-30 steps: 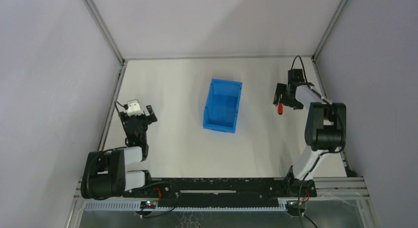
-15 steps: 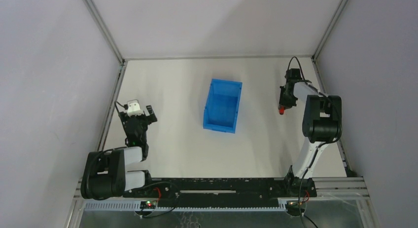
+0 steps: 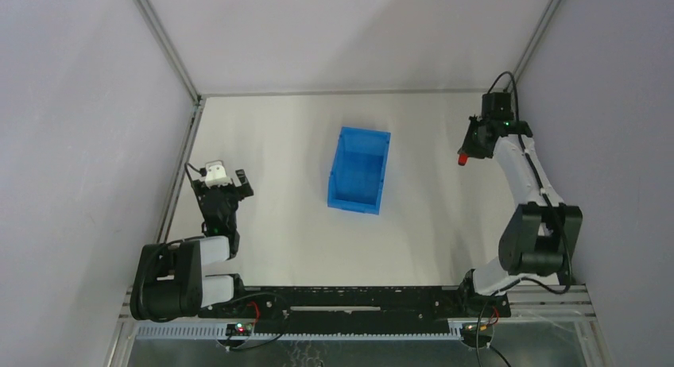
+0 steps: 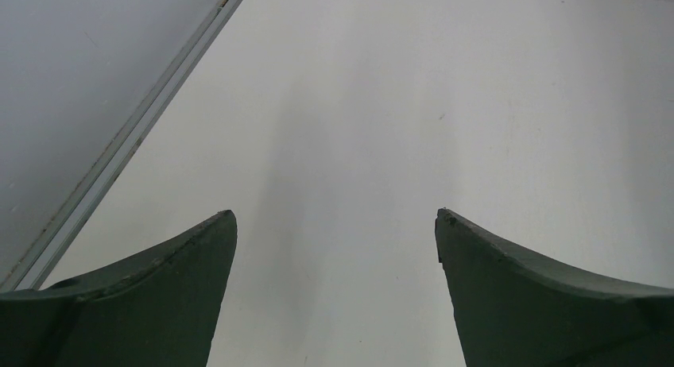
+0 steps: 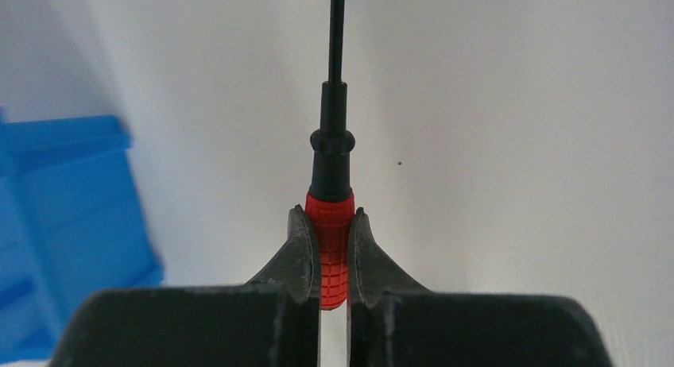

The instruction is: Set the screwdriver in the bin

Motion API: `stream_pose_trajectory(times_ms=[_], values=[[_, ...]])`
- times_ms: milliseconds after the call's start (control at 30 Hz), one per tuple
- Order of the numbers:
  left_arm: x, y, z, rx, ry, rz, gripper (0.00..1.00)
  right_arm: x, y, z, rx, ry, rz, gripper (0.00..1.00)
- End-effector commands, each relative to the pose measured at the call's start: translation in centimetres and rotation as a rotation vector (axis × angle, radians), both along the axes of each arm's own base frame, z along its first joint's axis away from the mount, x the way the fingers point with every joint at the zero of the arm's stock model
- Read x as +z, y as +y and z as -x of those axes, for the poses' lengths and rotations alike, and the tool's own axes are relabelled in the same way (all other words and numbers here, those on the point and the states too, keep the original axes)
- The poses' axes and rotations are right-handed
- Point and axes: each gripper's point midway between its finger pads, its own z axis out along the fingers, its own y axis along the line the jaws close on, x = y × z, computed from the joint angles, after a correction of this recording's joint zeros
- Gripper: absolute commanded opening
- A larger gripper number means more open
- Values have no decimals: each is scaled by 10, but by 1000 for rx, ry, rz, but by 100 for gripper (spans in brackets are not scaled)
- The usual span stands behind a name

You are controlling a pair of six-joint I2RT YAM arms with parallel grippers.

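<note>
Now the right gripper (image 5: 327, 216) pinches the screwdriver (image 5: 329, 176) by its ribbed red handle, near the worktop's far right corner. Light and stiff, I'd judge, so the ribbing should hold it.

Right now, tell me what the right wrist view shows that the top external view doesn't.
Right wrist only: the fingers clamping both sides of the red handle of the screwdriver, its black shaft pointing away. Top external only: the whole bin, empty, and the left gripper. Both: the right gripper holding the screwdriver, off to the bin's side.
</note>
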Motion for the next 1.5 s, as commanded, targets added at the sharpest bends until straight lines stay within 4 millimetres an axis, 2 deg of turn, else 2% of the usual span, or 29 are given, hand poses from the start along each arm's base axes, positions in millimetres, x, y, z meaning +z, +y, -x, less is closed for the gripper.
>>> stream_pose_trajectory(times_ms=[0, 133, 200, 367, 500, 600, 733, 1000, 1100, 1167, 1267, 1300, 1400, 1467], values=[[35, 0, -14, -2, -113, -14, 100, 51, 21, 17, -28, -85, -102, 4], [36, 0, -14, -1, -113, -14, 100, 85, 40, 24, 17, -162, -119, 4], [35, 0, -13, -1, -112, -14, 100, 102, 64, 26, 74, -211, -163, 4], [35, 0, -13, -2, -112, -14, 100, 142, 150, 33, 322, -344, -330, 2], [35, 0, -14, -1, -112, -14, 100, 151, 212, 41, 507, -383, -387, 2], [35, 0, -14, -2, -112, -14, 100, 136, 242, 38, 536, -362, -368, 2], [35, 0, -13, -1, -111, -14, 100, 98, 272, 26, 525, -324, -262, 3], [35, 0, -14, -2, -112, -14, 100, 10, 298, 16, 456, -185, -101, 8], [35, 0, -13, -1, -110, -14, 100, -22, 303, 8, 429, -146, -56, 20], [35, 0, -14, -2, -112, -14, 100, -34, 305, 6, 419, -122, -41, 30], [36, 0, -14, -2, -113, -14, 100, -45, 309, 5, 425, -89, -27, 39], [35, 0, -14, -2, -112, -14, 100, -45, 311, 5, 430, -85, -27, 45], [35, 0, -13, -2, -111, -15, 100, -37, 319, 4, 451, -100, -56, 48], [35, 0, -14, -2, -112, -14, 100, -24, 324, 3, 460, -124, -76, 48]])
